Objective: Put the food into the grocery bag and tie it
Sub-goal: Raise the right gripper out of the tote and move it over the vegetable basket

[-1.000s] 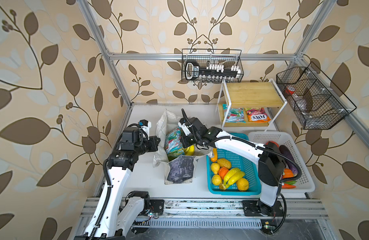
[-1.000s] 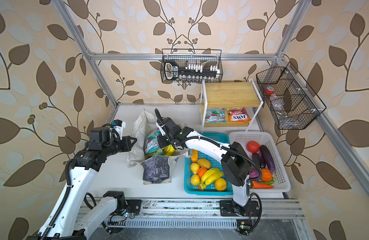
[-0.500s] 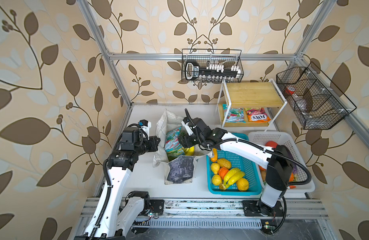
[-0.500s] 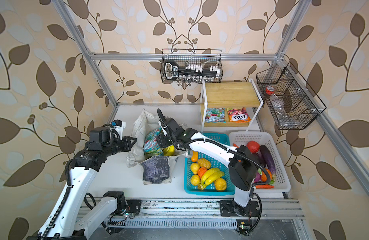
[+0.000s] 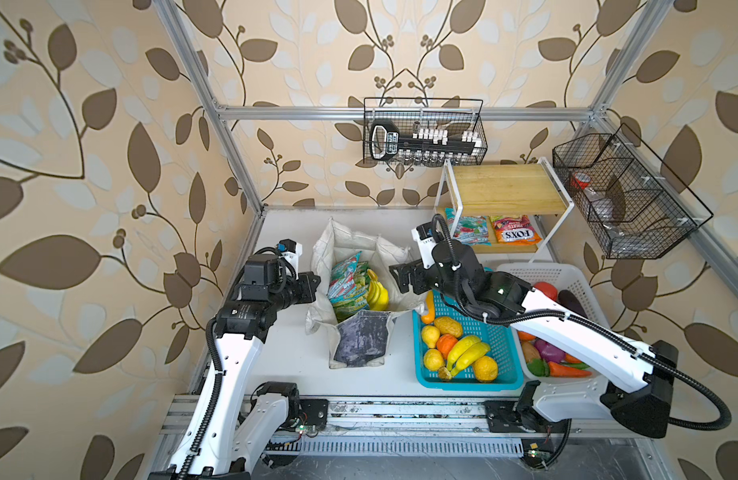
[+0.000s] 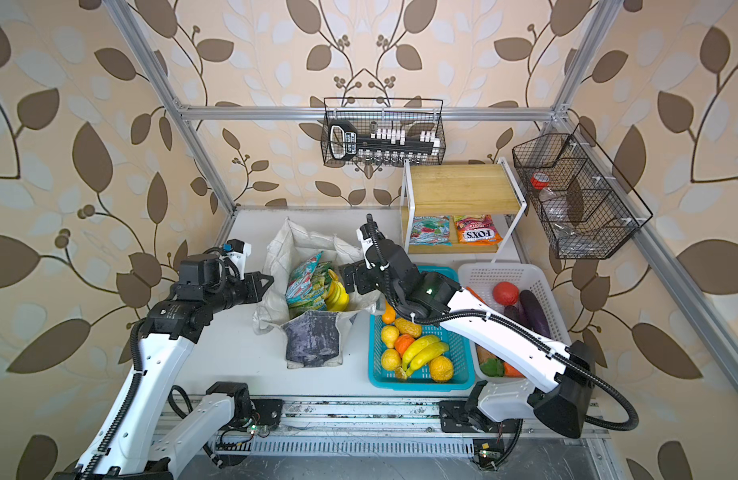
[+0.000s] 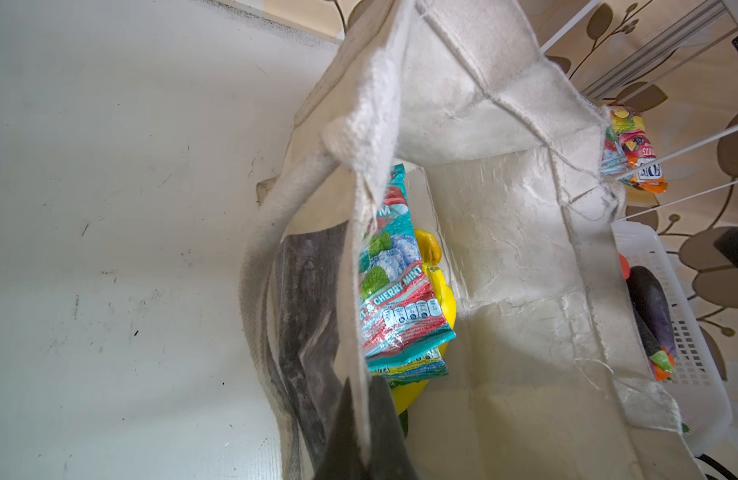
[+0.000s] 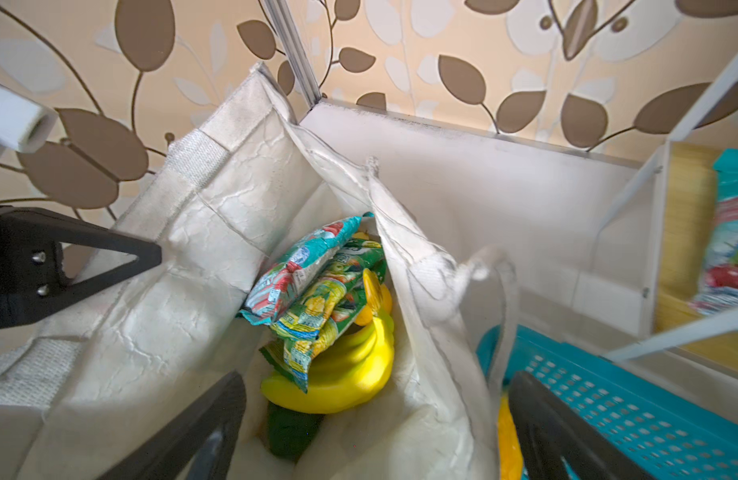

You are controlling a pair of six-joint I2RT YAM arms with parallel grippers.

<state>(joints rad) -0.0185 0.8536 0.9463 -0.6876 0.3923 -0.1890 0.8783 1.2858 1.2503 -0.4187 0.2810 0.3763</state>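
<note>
The cloth tote (image 5: 342,245) holds a banana bunch (image 5: 377,296) and snack packets (image 5: 345,284). Left jaws pinch its rim; right jaws are spread wide. The turquoise basket (image 5: 467,381) holds toy fruit.

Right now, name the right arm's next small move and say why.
Probably swing the right gripper to the white basket for a vegetable: it hangs open and empty over the grocery bag, whose rim the left gripper clamps.

White arm links (image 5: 234,357), black joints (image 5: 637,399), ribbed black cables (image 5: 717,402), green indicator light (image 5: 500,291).
</note>
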